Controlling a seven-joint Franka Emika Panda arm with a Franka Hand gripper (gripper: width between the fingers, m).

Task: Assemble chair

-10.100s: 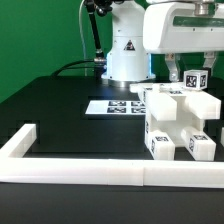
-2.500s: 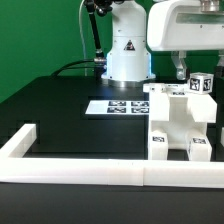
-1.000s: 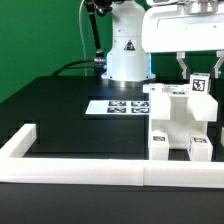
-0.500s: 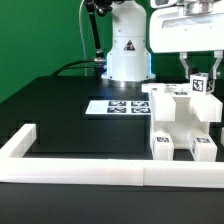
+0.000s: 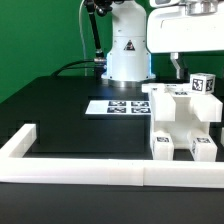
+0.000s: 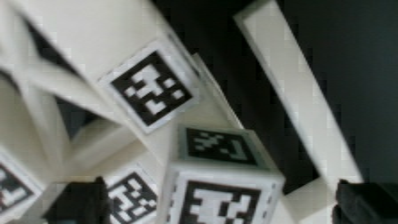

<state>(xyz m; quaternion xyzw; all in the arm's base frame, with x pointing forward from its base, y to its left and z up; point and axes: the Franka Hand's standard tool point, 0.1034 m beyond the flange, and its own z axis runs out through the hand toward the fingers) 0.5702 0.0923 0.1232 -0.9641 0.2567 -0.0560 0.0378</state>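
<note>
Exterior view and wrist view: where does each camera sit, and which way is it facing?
Exterior view: off the arm, outside the border rail, facing across the table at the chair; arm base and fingers show.
Wrist view: on the wrist, looking close onto the chair's tagged parts; dark fingers barely show.
Shared: the chair and the fingers.

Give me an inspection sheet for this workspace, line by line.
Surface: black table, bounded by a white border rail at the front and the exterior view's left.
Job's things: chair, one joined white assembly, lying tipped over at the exterior view's right.
Clutter: nothing seen; only the marker board lies flat mid-table.
Grippers: fingers spread wide over the chair's top cube, gripping nothing.
Cables: black cable hangs beside the robot base.
Surroundings: green backdrop.
</note>
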